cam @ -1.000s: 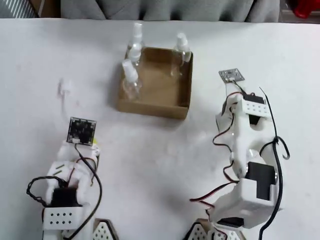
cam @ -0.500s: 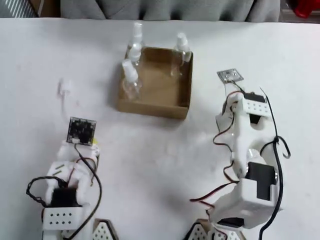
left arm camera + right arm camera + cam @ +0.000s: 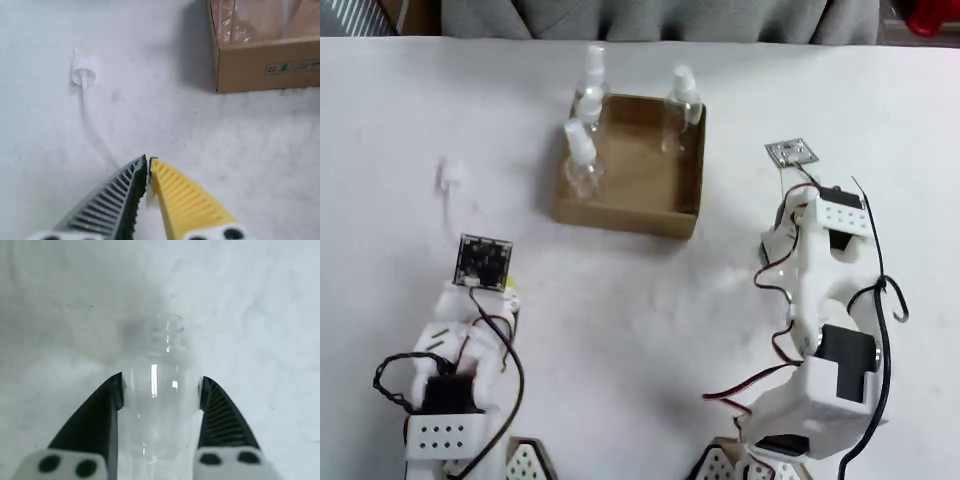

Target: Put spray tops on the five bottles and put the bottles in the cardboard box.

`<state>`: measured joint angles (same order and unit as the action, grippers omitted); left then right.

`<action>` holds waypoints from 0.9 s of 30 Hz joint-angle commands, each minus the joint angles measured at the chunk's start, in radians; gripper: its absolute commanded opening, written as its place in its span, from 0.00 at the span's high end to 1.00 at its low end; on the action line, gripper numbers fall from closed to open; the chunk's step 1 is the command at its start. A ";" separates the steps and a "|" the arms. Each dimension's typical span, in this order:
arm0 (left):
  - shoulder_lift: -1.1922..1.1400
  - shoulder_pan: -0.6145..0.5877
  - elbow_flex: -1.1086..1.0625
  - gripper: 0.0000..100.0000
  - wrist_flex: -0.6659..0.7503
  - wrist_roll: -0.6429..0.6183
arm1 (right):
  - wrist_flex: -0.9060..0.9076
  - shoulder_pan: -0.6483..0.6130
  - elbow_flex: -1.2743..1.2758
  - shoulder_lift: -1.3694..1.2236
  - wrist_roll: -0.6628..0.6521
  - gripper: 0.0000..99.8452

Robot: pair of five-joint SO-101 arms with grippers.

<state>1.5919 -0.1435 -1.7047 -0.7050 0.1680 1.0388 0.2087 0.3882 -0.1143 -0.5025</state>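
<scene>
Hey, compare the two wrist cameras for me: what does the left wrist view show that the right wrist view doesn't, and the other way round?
Left wrist view: the left claw, shut with nothing in it, a loose spray top with its tube lying on the table, and a corner of the cardboard box with clear bottles inside. Right wrist view: the right claw shut on an open-necked bottle that has no top on. Shared: the white table underneath.
</scene>
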 commanded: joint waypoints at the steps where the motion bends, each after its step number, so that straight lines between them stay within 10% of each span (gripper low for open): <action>1: 0.004 -0.007 0.006 0.98 0.041 0.012 | 0.010 0.008 -0.046 0.042 -0.006 0.99; 27: 0.004 -0.007 0.006 0.98 0.032 0.012 | 0.202 -0.105 0.046 0.489 0.043 0.99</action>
<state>1.5919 -0.1435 -1.7047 -0.7050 0.1680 1.2244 0.1181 0.4480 0.2954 -0.4657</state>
